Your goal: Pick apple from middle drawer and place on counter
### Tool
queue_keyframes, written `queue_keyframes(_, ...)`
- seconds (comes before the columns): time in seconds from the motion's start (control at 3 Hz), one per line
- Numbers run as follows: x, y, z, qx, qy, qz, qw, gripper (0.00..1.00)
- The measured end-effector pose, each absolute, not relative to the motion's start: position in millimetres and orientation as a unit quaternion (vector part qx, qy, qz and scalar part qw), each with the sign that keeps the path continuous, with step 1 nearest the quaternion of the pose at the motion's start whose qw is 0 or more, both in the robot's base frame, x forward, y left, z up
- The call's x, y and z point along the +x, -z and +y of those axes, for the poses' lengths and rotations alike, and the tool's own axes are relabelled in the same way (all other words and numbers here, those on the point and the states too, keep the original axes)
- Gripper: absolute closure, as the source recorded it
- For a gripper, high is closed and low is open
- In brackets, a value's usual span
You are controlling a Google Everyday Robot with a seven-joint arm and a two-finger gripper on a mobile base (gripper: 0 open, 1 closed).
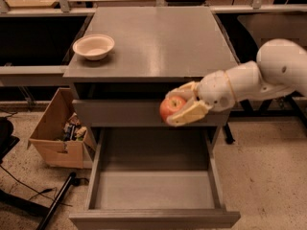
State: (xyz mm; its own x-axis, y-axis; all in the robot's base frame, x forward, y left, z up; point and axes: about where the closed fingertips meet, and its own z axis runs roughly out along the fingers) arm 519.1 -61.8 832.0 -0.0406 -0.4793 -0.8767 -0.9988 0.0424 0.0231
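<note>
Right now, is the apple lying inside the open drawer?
No, the gripper holds the apple up in the air, above the open middle drawer and level with the counter.

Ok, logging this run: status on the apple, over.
Hand shut on apple, above the open middle drawer, at counter level. Not yet on counter. Bowl at counter's left edge, clear of the path.
</note>
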Motion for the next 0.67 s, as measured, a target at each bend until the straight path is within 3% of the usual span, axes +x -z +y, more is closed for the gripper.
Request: queue_keyframes(0.67,599,-949,-78,-0.531,-0.332,0.65,0.429,1.0)
